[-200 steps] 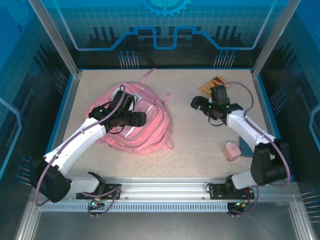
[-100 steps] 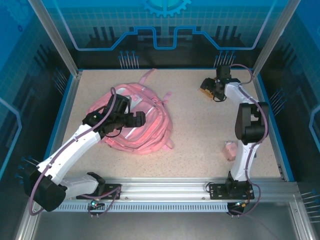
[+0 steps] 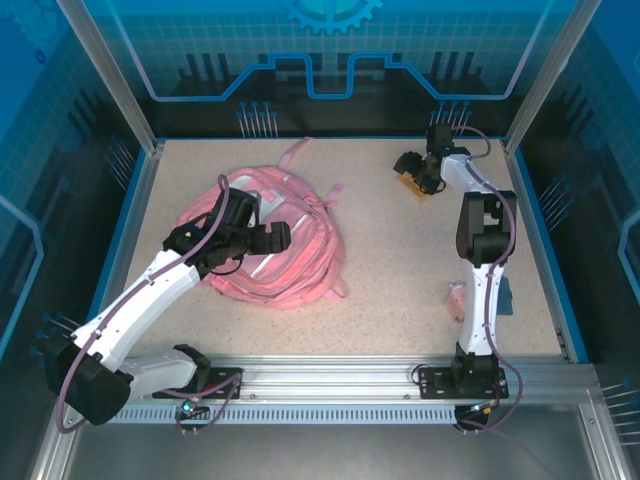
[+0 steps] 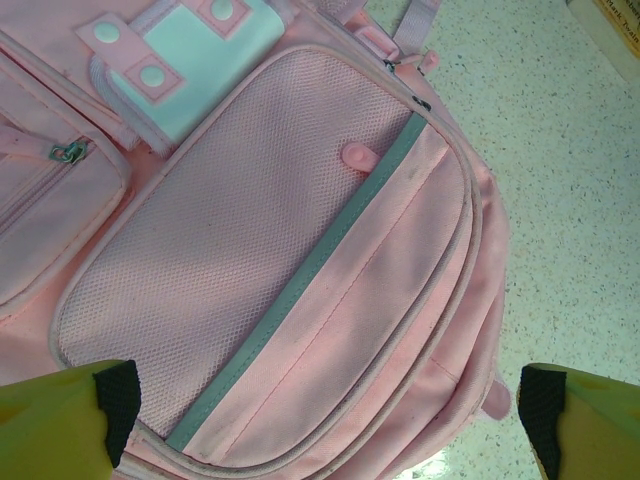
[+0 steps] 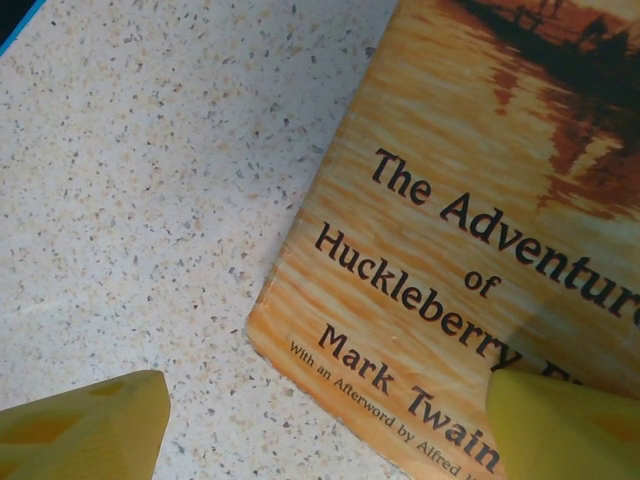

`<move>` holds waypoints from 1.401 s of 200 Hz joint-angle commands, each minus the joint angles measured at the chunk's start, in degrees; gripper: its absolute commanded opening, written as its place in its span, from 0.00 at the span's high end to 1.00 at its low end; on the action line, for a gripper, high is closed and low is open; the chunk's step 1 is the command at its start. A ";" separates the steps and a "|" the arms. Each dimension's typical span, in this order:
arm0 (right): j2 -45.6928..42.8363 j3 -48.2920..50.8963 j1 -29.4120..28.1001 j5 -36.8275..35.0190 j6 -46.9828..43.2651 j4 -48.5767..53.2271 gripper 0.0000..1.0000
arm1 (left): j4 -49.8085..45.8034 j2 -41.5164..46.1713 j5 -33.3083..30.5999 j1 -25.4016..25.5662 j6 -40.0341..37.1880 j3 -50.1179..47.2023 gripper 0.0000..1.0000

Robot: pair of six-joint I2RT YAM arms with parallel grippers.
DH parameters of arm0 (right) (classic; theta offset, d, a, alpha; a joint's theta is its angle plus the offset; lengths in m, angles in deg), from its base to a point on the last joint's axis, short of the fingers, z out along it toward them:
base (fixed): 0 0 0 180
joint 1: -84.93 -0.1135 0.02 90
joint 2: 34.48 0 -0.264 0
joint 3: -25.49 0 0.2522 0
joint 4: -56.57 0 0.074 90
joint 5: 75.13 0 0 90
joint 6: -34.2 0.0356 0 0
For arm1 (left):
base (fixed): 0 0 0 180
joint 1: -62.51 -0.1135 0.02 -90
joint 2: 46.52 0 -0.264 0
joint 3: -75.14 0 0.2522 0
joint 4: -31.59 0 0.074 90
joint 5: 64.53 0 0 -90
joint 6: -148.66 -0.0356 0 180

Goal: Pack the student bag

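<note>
Right gripper (image 5: pixel 320 430), wide and empty, straddles the flat book's (image 5: pixel 450 230) edge at the table's (image 3: pixel 380 270) one o'clock; it may skid away. Left gripper (image 4: pixel 330 420) gapes empty over the student bag (image 4: pixel 300 250)

Speckled beige tabletop (image 3: pixel 400 260) edged in blue; aluminium posts (image 3: pixel 104 72); blue circuit-patterned back panel (image 3: pixel 330 50).

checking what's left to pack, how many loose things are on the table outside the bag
3: paperback book, far right; small pink item, near right beside the right arm; blue item just past that arm. Others may be hidden.
</note>
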 commanded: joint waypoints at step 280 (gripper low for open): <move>-56.24 56.39 -6.65 1.09 -7.88 13.48 0.16 | 11.62 -31.98 16.48 14.33 10.36 18.57 0.09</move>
